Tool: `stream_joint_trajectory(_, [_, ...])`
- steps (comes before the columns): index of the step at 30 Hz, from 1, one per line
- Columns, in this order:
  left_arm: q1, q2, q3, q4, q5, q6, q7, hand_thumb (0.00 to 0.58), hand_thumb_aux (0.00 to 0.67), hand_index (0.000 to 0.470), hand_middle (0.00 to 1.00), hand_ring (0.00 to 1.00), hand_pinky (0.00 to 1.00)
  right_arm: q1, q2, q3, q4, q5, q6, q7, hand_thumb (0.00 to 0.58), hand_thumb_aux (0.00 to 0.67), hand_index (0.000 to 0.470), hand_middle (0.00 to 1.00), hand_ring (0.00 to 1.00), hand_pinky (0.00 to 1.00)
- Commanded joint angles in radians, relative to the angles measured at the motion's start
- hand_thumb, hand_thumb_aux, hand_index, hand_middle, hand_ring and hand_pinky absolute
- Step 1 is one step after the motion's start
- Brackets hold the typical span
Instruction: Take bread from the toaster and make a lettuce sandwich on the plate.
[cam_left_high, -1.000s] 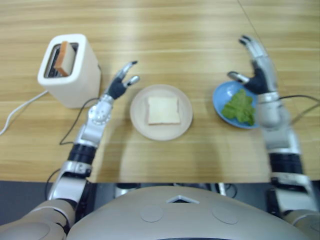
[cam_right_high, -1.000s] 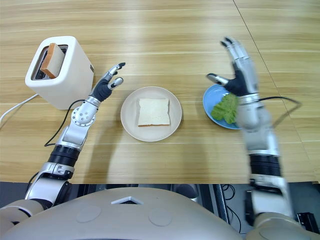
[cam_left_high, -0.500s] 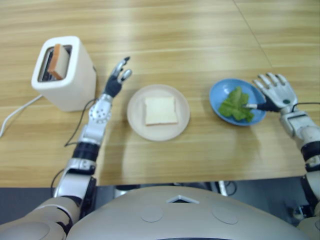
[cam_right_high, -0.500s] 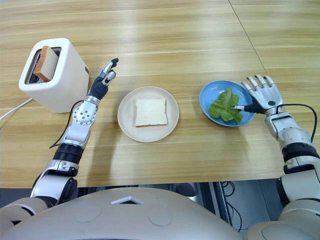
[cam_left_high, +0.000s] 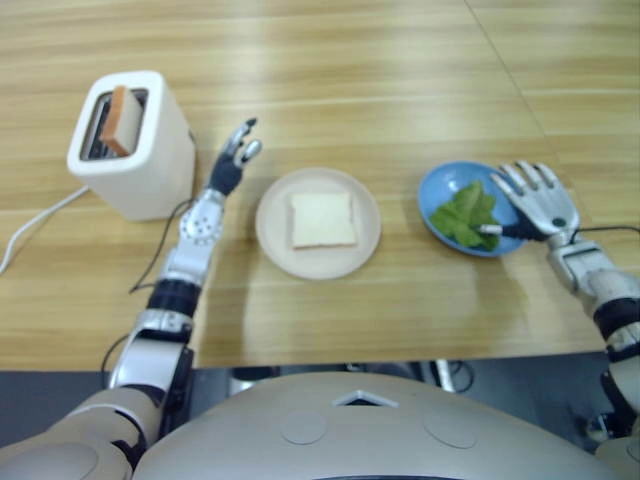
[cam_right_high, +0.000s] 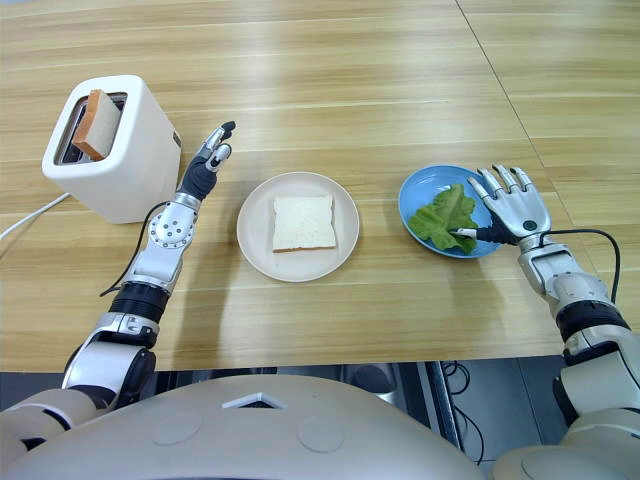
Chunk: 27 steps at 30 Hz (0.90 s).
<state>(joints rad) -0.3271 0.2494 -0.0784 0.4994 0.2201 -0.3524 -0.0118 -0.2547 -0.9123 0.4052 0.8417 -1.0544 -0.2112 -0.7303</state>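
My left hand (cam_right_high: 203, 170) is black-palmed with silver fingers (cam_right_high: 218, 152); my right hand (cam_right_high: 517, 213) shows silver plates. Both forearms (cam_right_high: 165, 236) are silver with black ribbed bands, and a thin black cable (cam_right_high: 585, 232) leaves the right wrist.

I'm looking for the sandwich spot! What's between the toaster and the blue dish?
In the right eye view: the left hand raised beside the toaster, then the round plate holding one bread slice, then bare table before the blue dish.

Bright, even light leaves sheen on the table (cam_right_high: 400, 60).
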Motion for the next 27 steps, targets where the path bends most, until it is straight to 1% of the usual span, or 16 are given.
stream_joint_trajectory(1, [-0.005,-0.002,0.006,0.028,0.0,-0.003,0.009,0.0,0.0,0.0,0.0,0.0,0.0,0.04,-0.037,-0.043,-0.085,0.045,0.036,0.017,0.0,0.0,0.0,0.0,0.0,0.0])
stream_joint_trajectory(7, [-0.008,0.002,0.005,0.044,0.002,-0.01,0.016,0.0,0.0,0.0,0.0,0.0,0.0,0.104,-0.06,-0.057,-0.204,0.058,0.06,0.064,0.0,0.0,0.0,0.0,0.0,0.0])
stream_joint_trajectory(13, [-0.011,0.003,0.004,0.059,0.003,-0.014,0.019,0.0,0.0,0.0,0.0,0.0,0.0,0.154,-0.052,-0.044,-0.259,0.048,0.066,0.1,0.0,0.0,0.0,0.0,0.0,0.0])
stream_joint_trajectory(20, [-0.016,0.003,0.003,0.084,0.004,-0.02,0.024,0.0,0.0,0.0,0.0,0.0,0.0,0.175,-0.031,-0.023,-0.26,0.039,0.053,0.114,0.0,0.0,0.0,0.0,0.0,0.0])
stream_joint_trajectory(27, [-0.028,0.004,0.003,0.124,0.003,-0.032,0.029,0.0,0.0,0.0,0.0,0.0,0.0,0.164,-0.006,0.015,-0.235,0.023,0.036,0.108,0.0,0.0,0.0,0.0,0.0,0.0])
